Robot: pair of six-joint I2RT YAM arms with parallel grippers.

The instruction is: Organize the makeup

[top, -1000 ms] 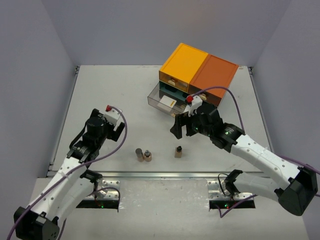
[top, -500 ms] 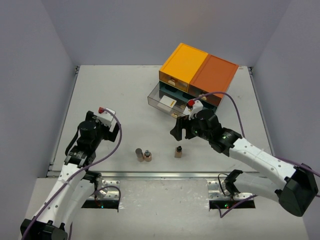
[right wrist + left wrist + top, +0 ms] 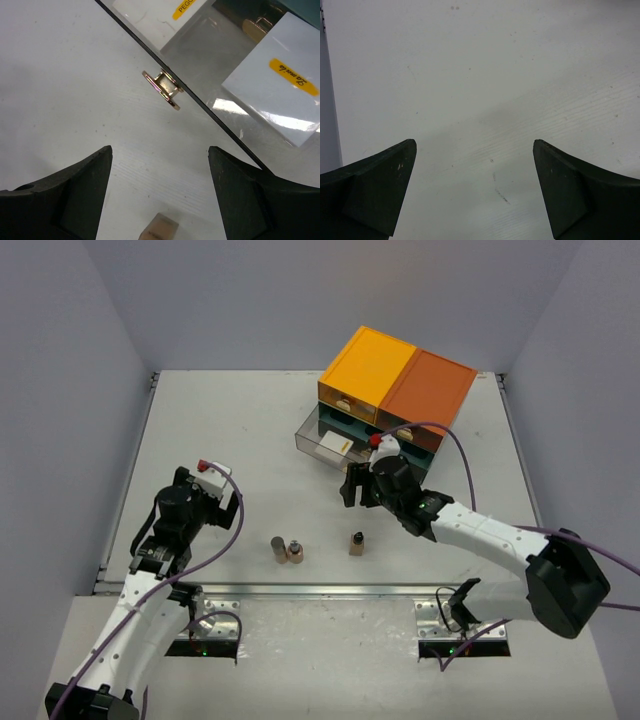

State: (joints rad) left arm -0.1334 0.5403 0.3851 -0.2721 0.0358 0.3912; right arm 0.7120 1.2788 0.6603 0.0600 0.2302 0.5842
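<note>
Nearest the arms, the three makeup bottles stand upright on the counter (image 3: 230, 420). The left bottle (image 3: 279, 549) and middle bottle (image 3: 296, 553) touch or nearly touch. The right bottle (image 3: 357, 542), dark-capped, stands apart from them.

They look small, light and rigid, with smooth sides that could slip. They are narrow enough to tip at a nudge. A hold across the body, below the cap, looks safest, and the close pair leaves little room for a finger between them.

A little farther in, the left end effector (image 3: 474, 150) hangs wide open over bare counter, with nothing between its fingers. The right end effector (image 3: 160, 150) sits just beyond the right bottle. Its fingers are well apart and hold nothing.

Beyond it, the clear drawer (image 3: 205, 50) stands pulled out, with a flat white square (image 3: 275, 95) lying inside. The orange-topped chest (image 3: 365, 370) is farthest.

The overhead view alone shows all three bottles and both arms together. The right wrist view adds the drawer's gold knob (image 3: 162, 90) and the yellow label on the square. It catches only a tan corner at its lower edge, probably the right bottle. The left wrist view shows no makeup at all.
</note>
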